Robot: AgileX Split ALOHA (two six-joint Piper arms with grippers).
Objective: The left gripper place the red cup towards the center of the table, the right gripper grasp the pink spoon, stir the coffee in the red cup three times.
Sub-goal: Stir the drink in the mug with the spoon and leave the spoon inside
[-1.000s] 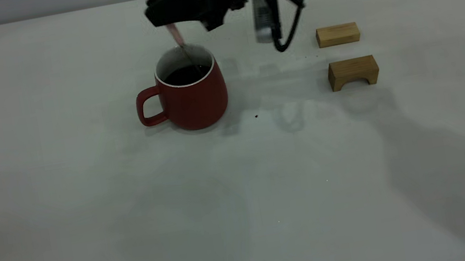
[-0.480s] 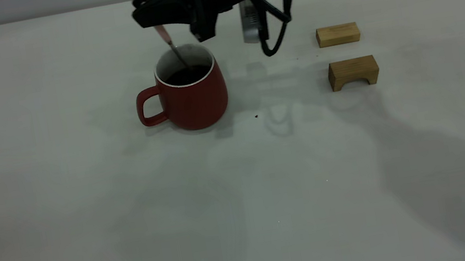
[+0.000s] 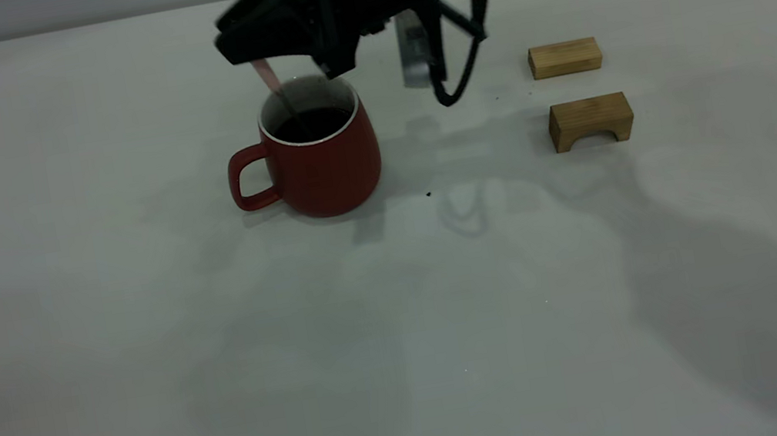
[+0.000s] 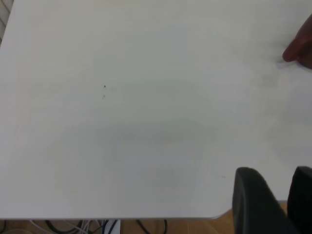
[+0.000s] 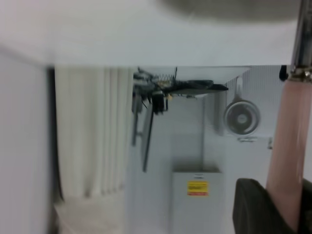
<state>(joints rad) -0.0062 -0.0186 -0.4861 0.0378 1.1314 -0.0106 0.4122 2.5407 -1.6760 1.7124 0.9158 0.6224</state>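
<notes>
The red cup (image 3: 317,163) stands on the table (image 3: 144,350) left of centre, handle pointing to the view's left, with dark coffee (image 3: 313,124) inside. My right gripper (image 3: 257,55) hovers just above the cup's far left rim, shut on the pink spoon (image 3: 267,75). The spoon slants down into the coffee, and its bowl is hidden in the liquid. In the right wrist view the pink handle (image 5: 287,156) is pinched between the fingers (image 5: 253,207). My left gripper (image 4: 283,204) is parked off at the table's edge, partly open. A dark red bit of the cup (image 4: 301,48) shows far off.
Two tan wooden blocks lie to the right of the cup: a plain bar (image 3: 564,57) farther back and an arched one (image 3: 590,120) nearer. A looped black cable (image 3: 459,74) and a grey part (image 3: 414,58) hang under the right arm. A dark speck (image 3: 428,194) marks the table.
The right gripper has swung left across the cup's mouth with the spoon. The pink handle has moved from over the cup's middle to its left rim. The cup has stayed put.
</notes>
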